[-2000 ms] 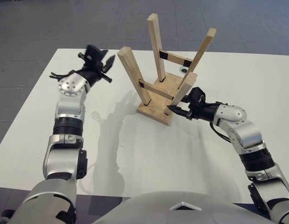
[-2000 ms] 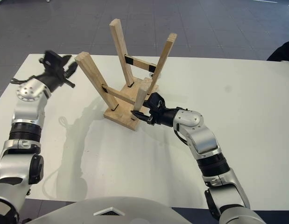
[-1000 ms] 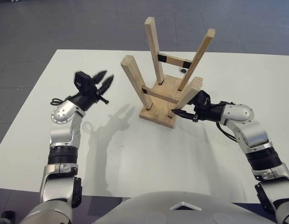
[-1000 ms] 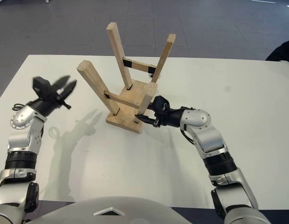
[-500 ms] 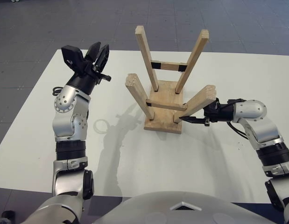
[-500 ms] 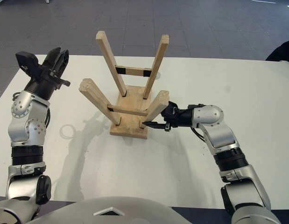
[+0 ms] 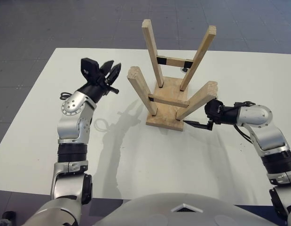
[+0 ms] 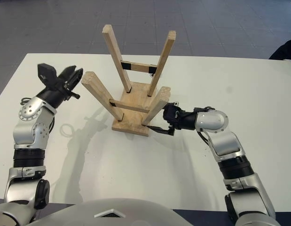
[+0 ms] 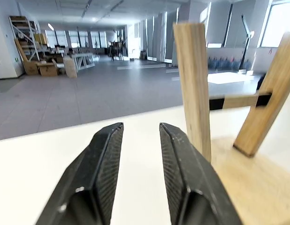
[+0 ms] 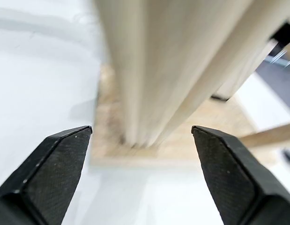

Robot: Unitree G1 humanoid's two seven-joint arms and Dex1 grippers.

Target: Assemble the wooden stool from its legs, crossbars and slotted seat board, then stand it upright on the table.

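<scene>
The wooden stool (image 7: 165, 117) stands upside down on the white table (image 7: 150, 160), seat board down and its legs up. One crossbar (image 7: 174, 61) joins the far legs and another (image 7: 168, 100) joins the near legs. My left gripper (image 7: 112, 73) hovers open just left of the near-left leg (image 9: 194, 89), holding nothing. My right gripper (image 7: 196, 124) is low over the table at the seat board's right corner, under the near-right leg (image 10: 149, 61). Its fingers (image 10: 55, 164) are spread wide, open, and the leg's base lies ahead of them.
A thin ring-shaped shadow lies on the table near my left arm. A small dark round thing (image 7: 185, 69) sits behind the stool. The table's far edge (image 7: 89, 48) meets a grey floor. Bare tabletop extends in front of the stool.
My left gripper has moved a little and now sits closer to the near-left leg. The stool has turned slightly. My right gripper stays by the near-right leg's base.
</scene>
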